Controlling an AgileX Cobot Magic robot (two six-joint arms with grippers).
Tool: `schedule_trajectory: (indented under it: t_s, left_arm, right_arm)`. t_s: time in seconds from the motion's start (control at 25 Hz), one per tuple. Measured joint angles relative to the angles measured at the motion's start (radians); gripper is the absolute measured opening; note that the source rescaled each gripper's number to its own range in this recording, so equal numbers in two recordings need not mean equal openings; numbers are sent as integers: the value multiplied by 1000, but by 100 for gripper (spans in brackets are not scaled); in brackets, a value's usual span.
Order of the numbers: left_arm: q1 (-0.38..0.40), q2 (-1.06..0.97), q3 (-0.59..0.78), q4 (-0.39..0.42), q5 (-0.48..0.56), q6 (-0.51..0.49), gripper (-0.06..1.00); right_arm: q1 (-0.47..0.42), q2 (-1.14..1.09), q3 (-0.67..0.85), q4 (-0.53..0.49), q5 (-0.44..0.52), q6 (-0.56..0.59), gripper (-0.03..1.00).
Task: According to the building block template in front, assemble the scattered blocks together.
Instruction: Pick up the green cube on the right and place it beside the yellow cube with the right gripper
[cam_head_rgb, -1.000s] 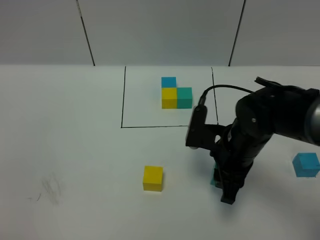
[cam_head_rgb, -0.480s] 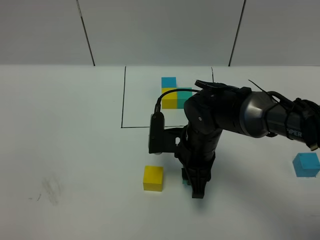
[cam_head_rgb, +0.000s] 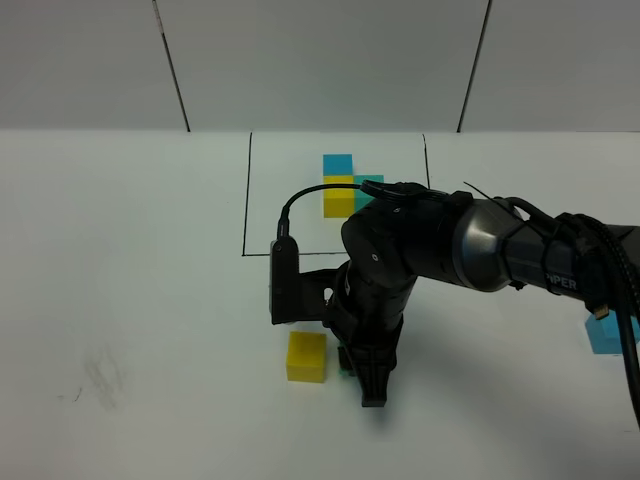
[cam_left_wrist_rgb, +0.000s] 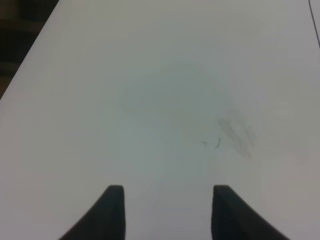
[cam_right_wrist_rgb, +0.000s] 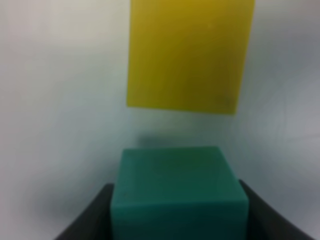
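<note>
A plain white table (cam_head_rgb: 120, 250) carries a faint grey smudge (cam_head_rgb: 100, 375) near its front left corner. Behind its far edge stands a pale grey panelled wall (cam_head_rgb: 320, 60) with thin dark seams (cam_head_rgb: 172, 65).

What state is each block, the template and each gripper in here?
building block template: assembled, partly behind arm
yellow block: loose on table
teal-green block: gripped, just beside yellow block
blue block: loose, far right
right gripper: shut on teal-green block
left gripper: open, empty

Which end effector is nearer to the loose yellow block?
Right. The right end effector, gripping the teal-green block, is just beside the loose yellow block; the left end effector hangs over the table, no block in its view.
</note>
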Motion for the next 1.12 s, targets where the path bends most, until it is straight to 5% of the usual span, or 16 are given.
schedule_trajectory:
  t_s: [1.12]
  left_arm:
    - [0, -1, 0, 0, 0, 0, 0]
  right_arm:
    - [9, 50, 0, 16, -68, -36, 2]
